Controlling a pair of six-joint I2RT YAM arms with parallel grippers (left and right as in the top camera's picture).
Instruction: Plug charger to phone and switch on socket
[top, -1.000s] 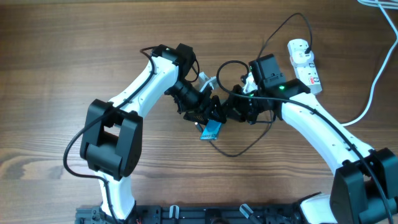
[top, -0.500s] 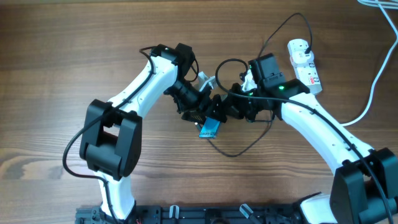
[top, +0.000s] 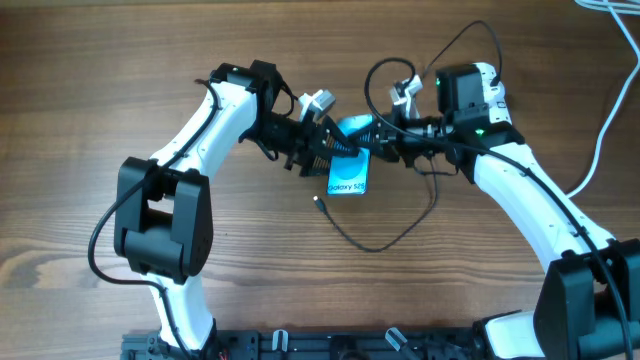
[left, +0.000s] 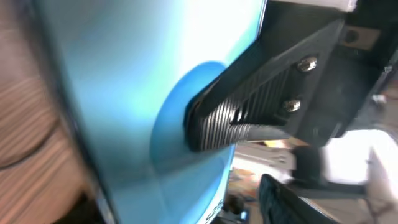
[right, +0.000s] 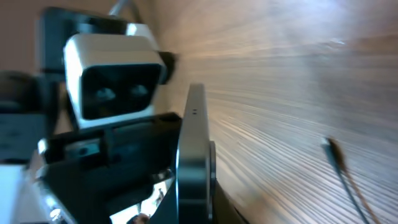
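The phone (top: 348, 172), teal-blue with dark text at its near end, is held tilted above the table between both grippers. My right gripper (top: 382, 140) is shut on it; one of its ridged fingers (left: 242, 112) presses on the screen (left: 124, 93). The right wrist view shows the phone edge-on (right: 196, 149). My left gripper (top: 325, 152) is at the phone's left side, with a gap between its visible finger (left: 286, 202) and the phone. The charger's black cable (top: 380, 247) loops on the table; its plug tip (top: 318, 200) lies free, also visible in the right wrist view (right: 328, 146). The socket (top: 500, 105) is partly hidden behind my right arm.
A thick white cord (top: 610, 110) runs along the far right of the wooden table (top: 120, 60). The left wrist camera housing (right: 115, 74) sits close to the phone in the right wrist view.
The phone has moved up and away from the front, turning more of its screen upward. Both grippers shifted toward the far side. The plug tip now lies uncovered on the table.
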